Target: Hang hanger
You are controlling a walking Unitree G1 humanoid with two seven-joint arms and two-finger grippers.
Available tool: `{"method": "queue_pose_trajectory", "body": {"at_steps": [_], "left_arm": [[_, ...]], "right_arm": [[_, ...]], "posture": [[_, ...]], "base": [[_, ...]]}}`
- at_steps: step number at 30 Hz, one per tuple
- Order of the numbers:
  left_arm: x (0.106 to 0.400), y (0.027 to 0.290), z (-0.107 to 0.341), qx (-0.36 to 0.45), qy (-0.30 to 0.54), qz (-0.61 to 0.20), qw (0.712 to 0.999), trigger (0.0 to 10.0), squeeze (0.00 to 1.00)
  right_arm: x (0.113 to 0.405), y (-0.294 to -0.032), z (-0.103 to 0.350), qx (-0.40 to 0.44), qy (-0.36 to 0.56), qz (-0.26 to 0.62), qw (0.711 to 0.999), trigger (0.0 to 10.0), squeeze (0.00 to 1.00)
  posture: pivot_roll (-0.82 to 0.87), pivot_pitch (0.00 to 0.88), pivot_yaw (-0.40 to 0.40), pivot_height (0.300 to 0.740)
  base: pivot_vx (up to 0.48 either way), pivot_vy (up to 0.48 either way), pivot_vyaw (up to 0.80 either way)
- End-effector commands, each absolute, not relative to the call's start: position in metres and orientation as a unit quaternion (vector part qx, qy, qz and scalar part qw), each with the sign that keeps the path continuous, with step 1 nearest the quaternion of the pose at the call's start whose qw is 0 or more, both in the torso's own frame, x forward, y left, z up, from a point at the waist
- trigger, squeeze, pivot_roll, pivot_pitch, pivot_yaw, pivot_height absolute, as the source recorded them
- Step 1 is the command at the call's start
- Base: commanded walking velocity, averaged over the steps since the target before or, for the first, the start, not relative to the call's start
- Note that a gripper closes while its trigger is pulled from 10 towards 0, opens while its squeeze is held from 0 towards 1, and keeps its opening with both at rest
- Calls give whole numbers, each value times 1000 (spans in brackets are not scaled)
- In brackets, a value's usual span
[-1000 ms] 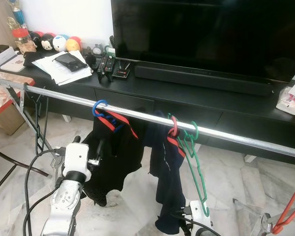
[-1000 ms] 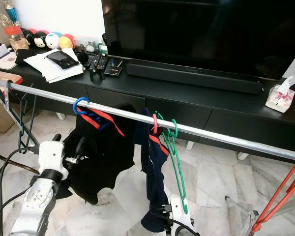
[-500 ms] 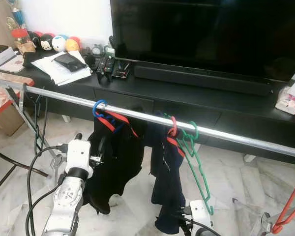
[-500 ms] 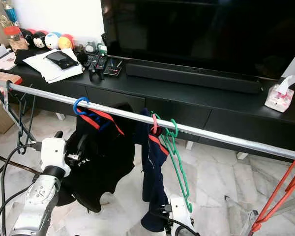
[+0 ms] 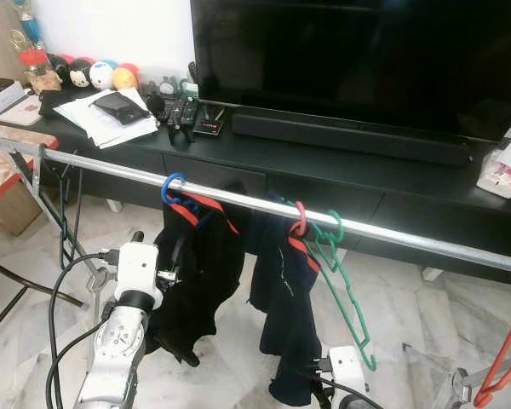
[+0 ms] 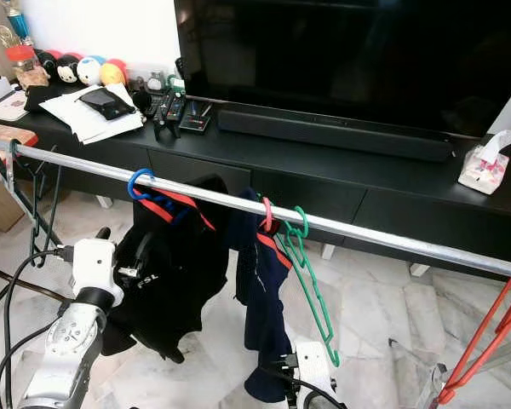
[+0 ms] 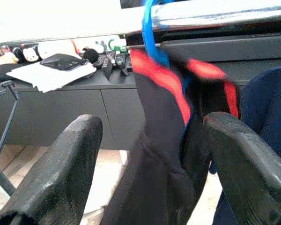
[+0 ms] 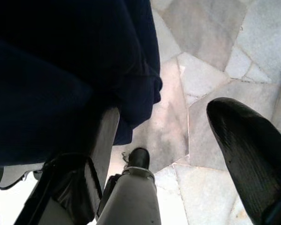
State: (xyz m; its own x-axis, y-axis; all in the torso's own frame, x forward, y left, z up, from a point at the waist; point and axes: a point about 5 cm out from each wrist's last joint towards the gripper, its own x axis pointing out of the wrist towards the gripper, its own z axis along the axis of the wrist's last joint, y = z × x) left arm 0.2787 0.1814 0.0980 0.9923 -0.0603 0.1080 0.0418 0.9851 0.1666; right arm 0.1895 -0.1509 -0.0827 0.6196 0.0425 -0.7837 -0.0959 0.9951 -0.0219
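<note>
A silver rail (image 5: 238, 198) runs across in front of me. On it a blue hanger (image 5: 172, 186) carries a black garment with red trim (image 5: 196, 281). A pink hanger (image 5: 300, 220) carries a navy garment (image 5: 285, 315), and an empty green hanger (image 5: 347, 294) hangs tilted just right of it. My left arm (image 5: 136, 277) reaches up at the black garment. In the left wrist view my left gripper (image 7: 150, 126) is open, its fingers (image 7: 75, 159) either side of that garment. My right arm (image 5: 345, 375) sits low under the green hanger. My right gripper (image 8: 168, 117) is open beside the navy cloth (image 8: 61, 70).
Behind the rail stands a black TV cabinet (image 5: 341, 170) with a TV (image 5: 358, 60), soundbar, remotes (image 5: 183, 111), papers (image 5: 111, 115) and a tissue box (image 5: 502, 170). Rack legs (image 5: 60, 221) stand at the left, a red frame (image 5: 507, 366) at the right. Marble floor lies below.
My left arm has stayed by the black garment. The garments' hems have shifted, and the green hanger's lower end has swung slightly right.
</note>
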Motion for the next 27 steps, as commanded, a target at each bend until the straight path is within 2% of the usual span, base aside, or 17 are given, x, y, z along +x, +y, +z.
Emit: {"method": "queue_pose_trajectory", "body": {"at_steps": [1, 27], "left_arm": [[280, 179, 99, 89, -53, -31, 994, 10000, 0], [281, 178, 100, 90, -55, -37, 994, 10000, 0]], "right_arm": [[186, -153, -84, -34, 443, 38, 895, 10000, 0], [187, -152, -85, -33, 444, 39, 894, 10000, 0]], "posture": [[-46, 38, -29, 740], [-38, 35, -32, 740]], "base": [[-247, 0, 0], [-247, 0, 0]]}}
